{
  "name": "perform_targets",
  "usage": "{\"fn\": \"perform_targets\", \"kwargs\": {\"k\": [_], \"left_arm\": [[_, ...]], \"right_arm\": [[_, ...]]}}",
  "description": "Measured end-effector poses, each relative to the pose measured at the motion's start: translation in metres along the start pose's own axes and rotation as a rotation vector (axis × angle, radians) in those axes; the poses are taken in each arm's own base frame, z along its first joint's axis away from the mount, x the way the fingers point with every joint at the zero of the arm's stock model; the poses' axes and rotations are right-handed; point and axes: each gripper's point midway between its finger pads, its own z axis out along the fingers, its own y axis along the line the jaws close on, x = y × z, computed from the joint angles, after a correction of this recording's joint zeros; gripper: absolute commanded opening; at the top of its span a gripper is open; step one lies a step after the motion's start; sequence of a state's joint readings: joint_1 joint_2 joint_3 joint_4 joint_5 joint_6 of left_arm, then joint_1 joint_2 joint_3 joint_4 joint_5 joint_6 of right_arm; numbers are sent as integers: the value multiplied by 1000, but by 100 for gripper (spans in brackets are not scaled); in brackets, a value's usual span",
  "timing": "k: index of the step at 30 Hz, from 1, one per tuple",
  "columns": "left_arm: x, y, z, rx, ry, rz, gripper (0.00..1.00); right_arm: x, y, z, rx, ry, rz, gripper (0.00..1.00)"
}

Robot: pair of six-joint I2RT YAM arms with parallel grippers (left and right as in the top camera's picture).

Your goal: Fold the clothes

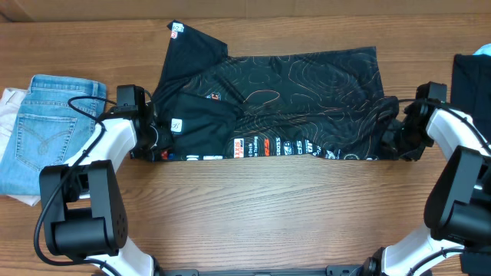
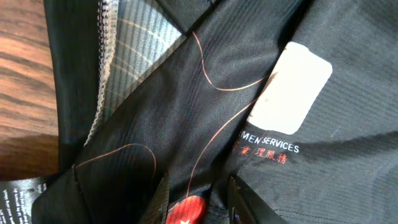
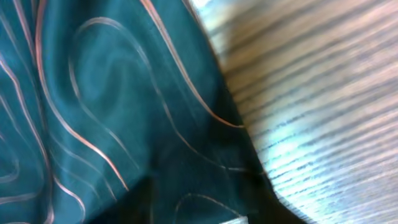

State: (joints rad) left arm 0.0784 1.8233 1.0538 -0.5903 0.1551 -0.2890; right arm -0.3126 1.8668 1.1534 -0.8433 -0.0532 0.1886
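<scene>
The clothes (image 1: 291, 100), a black jersey with thin orange contour lines, lie spread across the middle of the table, with white lettering along the near edge. My left gripper (image 1: 153, 138) sits at its left end. In the left wrist view, the left gripper (image 2: 202, 202) has its fingers apart over the clothes (image 2: 186, 124), with a red logo (image 2: 186, 213) lying between them. My right gripper (image 1: 393, 130) is at the jersey's right end. The right wrist view shows only the blurred clothes (image 3: 93, 93) beside bare wood, and its fingers are not distinct.
Light-blue jeans (image 1: 46, 130) lie at the left edge on a white cloth (image 1: 8, 103). Another dark garment (image 1: 472, 77) lies at the far right edge. Bare wooden table (image 1: 268, 215) runs along the front.
</scene>
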Motion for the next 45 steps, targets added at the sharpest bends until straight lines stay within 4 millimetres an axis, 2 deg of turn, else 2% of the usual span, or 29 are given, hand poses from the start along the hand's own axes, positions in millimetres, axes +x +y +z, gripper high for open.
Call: {"fn": "perform_targets", "kwargs": {"k": [7,11,12,13,15,16,19,21,25,32,39,45], "left_arm": [[6,4,-1,-20,23,0,35],[8,5,-1,-27,28,-1,35],[8,5,-1,-27,28,-1,35],[8,5,-1,-28,29,-1,35],[8,6,-2,-29,30,-2,34],[9,6,-2,-31,31,-2,34],[11,7,-2,-38,39,-3,34],[12,9,-2,-44,45,-4,34],[21,13,-3,-67,77,-4,23],[44,31,-9,-158,167,-15,19],[80,51,-19,-231,310,-54,12],[87,60,-22,-258,337,-71,11]], "right_arm": [[2,-17,1,90,-5,63,58],[-1,-16,1,88,-18,86,54],[-1,-15,1,83,-20,89,50],[-2,-14,1,76,-21,91,42],[-1,-12,2,64,-16,99,18],[0,-11,2,59,-13,95,11],[3,-10,2,51,0,101,4],[5,-10,2,53,10,100,4],[14,-19,1,101,42,118,4],[36,-48,-6,271,97,208,4],[50,-59,-12,341,139,263,4],[61,-65,-16,384,174,293,4]]}}
